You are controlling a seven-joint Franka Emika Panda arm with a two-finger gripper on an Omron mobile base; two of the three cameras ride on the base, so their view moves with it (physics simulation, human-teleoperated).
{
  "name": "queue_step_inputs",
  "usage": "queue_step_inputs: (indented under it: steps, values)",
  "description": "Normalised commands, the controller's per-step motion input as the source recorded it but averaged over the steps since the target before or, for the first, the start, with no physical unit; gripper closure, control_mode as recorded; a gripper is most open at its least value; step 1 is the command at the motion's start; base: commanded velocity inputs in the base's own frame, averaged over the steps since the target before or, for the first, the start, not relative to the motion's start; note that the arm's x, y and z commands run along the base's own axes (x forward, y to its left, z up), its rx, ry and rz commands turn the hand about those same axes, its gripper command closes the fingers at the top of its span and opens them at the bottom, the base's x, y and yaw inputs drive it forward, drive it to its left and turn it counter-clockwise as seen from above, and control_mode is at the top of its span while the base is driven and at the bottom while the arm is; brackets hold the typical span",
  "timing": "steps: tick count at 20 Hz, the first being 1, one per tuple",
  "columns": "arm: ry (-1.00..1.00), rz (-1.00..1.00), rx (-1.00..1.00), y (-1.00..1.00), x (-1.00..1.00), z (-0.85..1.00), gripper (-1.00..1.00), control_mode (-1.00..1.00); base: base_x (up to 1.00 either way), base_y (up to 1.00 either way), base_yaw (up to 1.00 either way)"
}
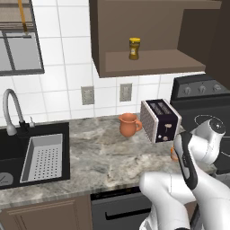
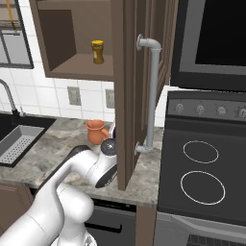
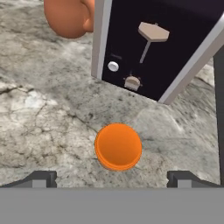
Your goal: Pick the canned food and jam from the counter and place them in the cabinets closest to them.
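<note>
While no brand, label or writing can be read on any item, the stock stands as follows.

- Left base view: counter [image 1: 96, 155], grey-brown marbled stone with a thick edge. On it, a terracotta jug [image 1: 129, 124], rounded, with a handle, just beside a toaster [image 1: 160, 120] with a boxy metal shell, a dark end panel and two top slots.
- Jam [image 1: 173, 153]: a sliver of orange at the counter's right end, below the toaster, mostly hidden behind the white arm.
- Cabinets [image 1: 148, 38]: dark brown wood, open, lighter shelf; an amber jar [image 1: 134, 48] with a yellow lid stands upright on the shelf.
- Sink [image 1: 13, 155], black, with a perforated grey tray [image 1: 42, 157] inside and a curved grey faucet [image 1: 11, 110] behind.
- Right base view: cabinet door [image 2: 126, 91] swung open edge-on, with a grey pipe-shaped handle [image 2: 152, 93]. Black stove [image 2: 204, 173] to the right, two white ring burners, a row of knobs.
- Hand view: jam seen from above as a smooth round orange disc on the stone, centred near the toaster's dark lever end, apart from it.
- Gripper [image 3: 113, 179]: dark fingertips [image 3: 41, 179] spread wide, one to either side of the jam, touching nothing.
</note>
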Motion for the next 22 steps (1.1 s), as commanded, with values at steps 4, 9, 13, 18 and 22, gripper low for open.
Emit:
queue_step_inputs:
  steps: [4, 9, 13, 18, 22]
  values:
    - [0.00, 0.00, 0.00, 0.00, 0.00, 0.00, -1.00, -1.00, 0.00, 0.00, 0.00]
    - [0.00, 0.00, 0.00, 0.00, 0.00, -0.10, -1.00, -1.00, 0.00, 0.00, 0.00]
    - [0.00, 0.00, 0.00, 0.00, 0.00, -0.20, -1.00, -1.00, 0.00, 0.00, 0.00]
    - [0.00, 0.00, 0.00, 0.00, 0.00, -0.20, -1.00, -1.00, 0.00, 0.00, 0.00]
    - [0.00, 0.00, 0.00, 0.00, 0.04, -0.14, -1.00, -1.00, 0.00, 0.00, 0.00]
